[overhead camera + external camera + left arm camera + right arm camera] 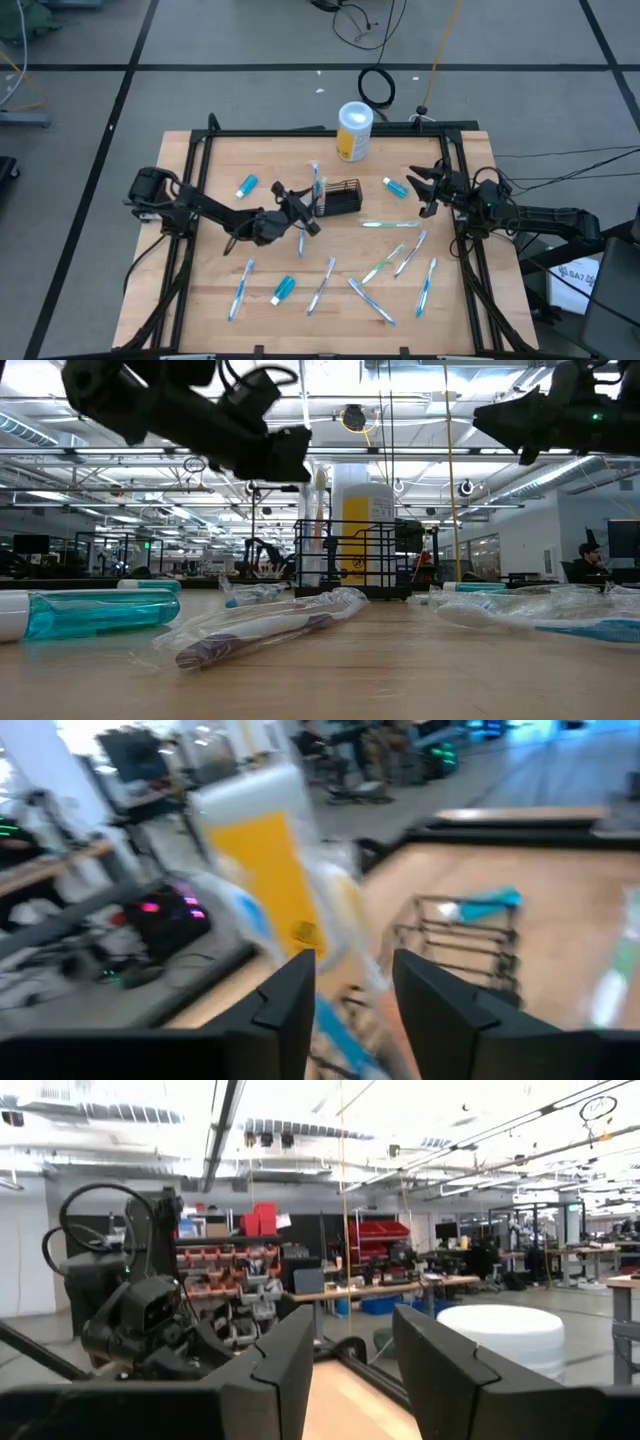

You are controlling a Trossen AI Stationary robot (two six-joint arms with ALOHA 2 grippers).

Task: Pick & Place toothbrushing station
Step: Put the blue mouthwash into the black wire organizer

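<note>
High view: black wire-mesh basket (342,196) at table centre, two toothbrushes standing at its left end, left gripper (301,208) just beside it; right gripper (428,188) idle near right edge. Low view: white-and-yellow canister (364,523) behind basket, label unreadable. Wrist views: fingers of both grippers apart, gripping nothing.

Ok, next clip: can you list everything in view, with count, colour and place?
table: one, light wood, black-framed
basket: one, black wire, table centre
canister: one, white and yellow, far edge
tubes: three, teal; two flank the basket, one near the front
wrapped toothbrushes: at least seven, blue, green and purple with white, lying across the front half
upright toothbrushes: two, at the basket's left end
left gripper: open, beside the basket's left end
right gripper: open, raised at the table's right edge
</note>
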